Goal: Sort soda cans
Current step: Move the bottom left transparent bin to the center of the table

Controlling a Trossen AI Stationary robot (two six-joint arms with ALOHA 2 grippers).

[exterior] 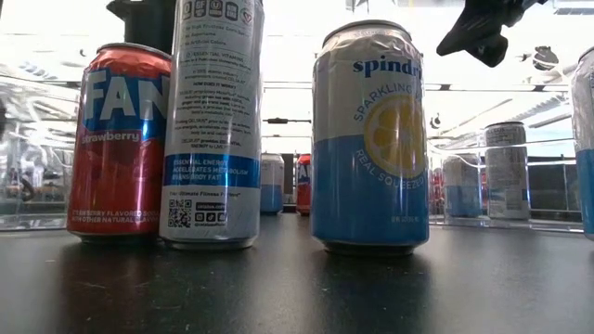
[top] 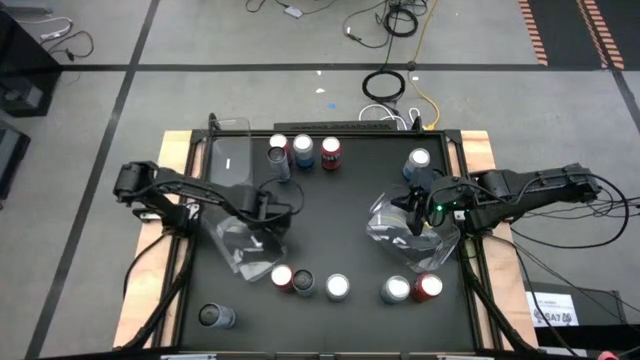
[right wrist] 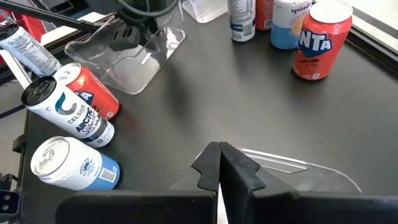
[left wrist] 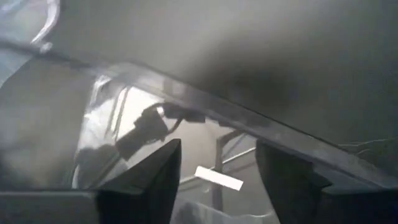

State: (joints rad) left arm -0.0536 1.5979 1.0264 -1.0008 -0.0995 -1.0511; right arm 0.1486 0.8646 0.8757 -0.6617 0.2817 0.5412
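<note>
Cans (top: 305,283) unsorted, both arms empty.
Left end effector (left wrist: 214,171) half open; right end effector (right wrist: 219,167) pinched closed: next, open over one.

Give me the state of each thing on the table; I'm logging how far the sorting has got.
left gripper: open, above the left clear bin
right gripper: shut, above the right clear bin
left clear bin: no can inside
right clear bin: no can inside
back cans: upright on the table, colours mixed
front six cans: upright on the table, colours mixed
</note>
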